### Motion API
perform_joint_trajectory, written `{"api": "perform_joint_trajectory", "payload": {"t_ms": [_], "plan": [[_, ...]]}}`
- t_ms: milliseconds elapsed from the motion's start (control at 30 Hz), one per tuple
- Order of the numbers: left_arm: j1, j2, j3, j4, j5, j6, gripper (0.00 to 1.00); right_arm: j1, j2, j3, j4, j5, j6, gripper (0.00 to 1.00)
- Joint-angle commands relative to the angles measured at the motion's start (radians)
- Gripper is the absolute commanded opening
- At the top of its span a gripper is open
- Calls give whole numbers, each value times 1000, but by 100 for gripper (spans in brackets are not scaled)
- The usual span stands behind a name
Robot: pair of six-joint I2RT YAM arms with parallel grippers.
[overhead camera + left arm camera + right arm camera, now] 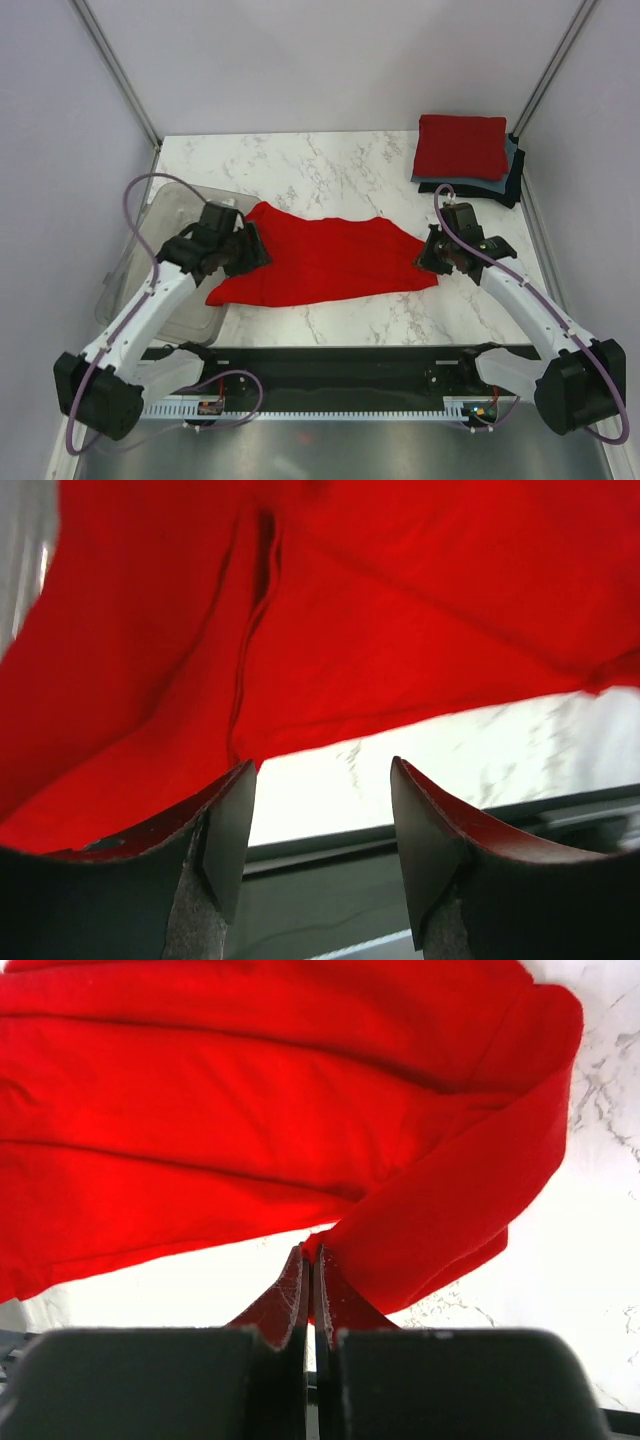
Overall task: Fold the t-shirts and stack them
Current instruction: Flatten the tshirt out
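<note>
Red t-shirt lies spread on the tabletop between the arms, apparently mid-fold. The right claw pinches its right edge; the left claw hovers wide at the left edge, gripping nothing. Next, it likely must grasp there. Both arms reach low, inward.

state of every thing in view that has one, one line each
red t-shirt: spread out, rumpled, right end pinched
right gripper: shut on the red t-shirt's edge
left gripper: open at the shirt's left end, nothing between its fingers
folded stack: tees folded, red on top, grey-blue under it, black at the bottom
plastic bin: open-topped, no lid
</note>
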Motion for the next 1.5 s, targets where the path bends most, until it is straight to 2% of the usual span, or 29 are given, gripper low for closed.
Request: {"api": "perform_joint_trajectory", "payload": {"t_ms": [0,133,233,533,1033,1133,1233,1267,1467], "plan": [[-134,69,3,-104,-200,-8,63,22,-18,-7,18,45,18,0],[-298,151,-20,-110,-309,-82,62,26,-26,-24,18,56,17,0],[-346,209,-37,-113,-374,-127,61,29,-18,-30,20,55,12,0],[-363,297,-66,-98,-428,-167,59,31,-10,-49,24,62,1,0],[-383,370,-112,1,-385,-191,53,31,8,-52,32,64,-11,0],[-383,373,-110,7,-392,-196,47,29,10,-50,32,64,-14,0],[-383,364,-104,7,-402,-196,36,31,14,-47,35,64,-14,0],[-383,361,-101,7,-403,-196,28,29,14,-47,34,64,-16,0],[-383,330,-69,-4,-409,-188,2,29,13,-46,31,64,-20,0]]}}
